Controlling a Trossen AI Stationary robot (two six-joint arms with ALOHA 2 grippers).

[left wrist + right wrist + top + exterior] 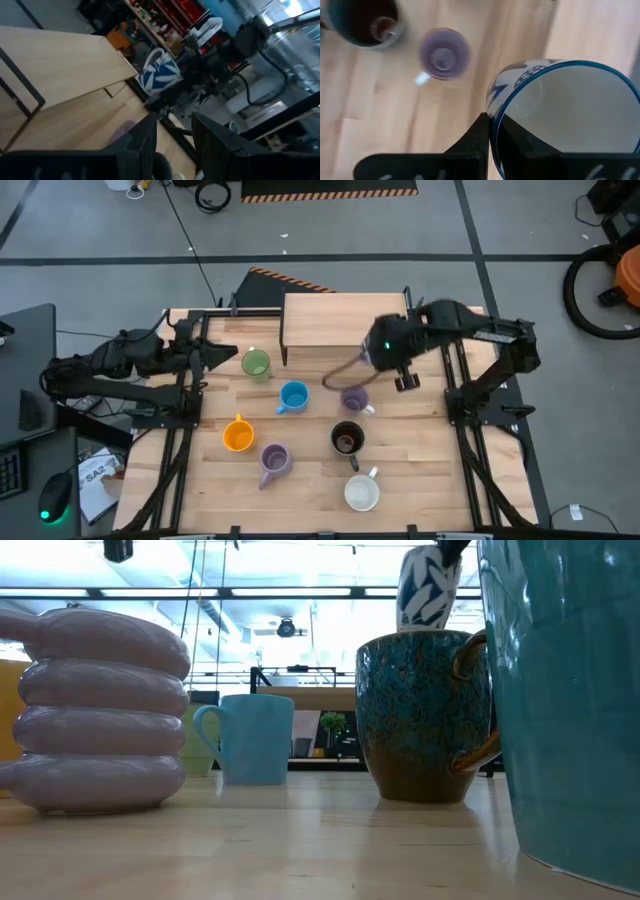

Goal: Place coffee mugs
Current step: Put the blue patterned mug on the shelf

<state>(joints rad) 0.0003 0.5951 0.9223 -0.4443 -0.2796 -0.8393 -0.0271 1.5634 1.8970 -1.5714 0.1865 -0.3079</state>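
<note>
**Blue-patterned mug up in the right claw, seven others parked on the tabletop**

Right wrist view first, since it's closest: your right claw (492, 142) is pinched shut on the rim of a white mug with a blue pattern (565, 115), one finger inside the wall, one outside. The mug looks empty. It's glazed ceramic, so I'd guess stiff, slick, fairly heavy for its size and chippable. A rim pinch like that could let it swing, so set it down gently. Below it sit a lilac mug (443, 54) and a dark brown mug (362, 20), both looking empty too.

The left wrist view shows the same patterned mug hanging in the air beyond the left claw (172, 135), whose fingers stand apart with nothing between them.

In the high view, the left arm waits at the tabletop's (420, 480) left edge beside the green mug (256, 364). The blue (293, 396), orange (238, 436), second lilac (274, 461) and cream (361, 493) mugs stand apart from each other.

The low view has a teal wall (570, 690) filling the right side, too close to tell more.
</note>
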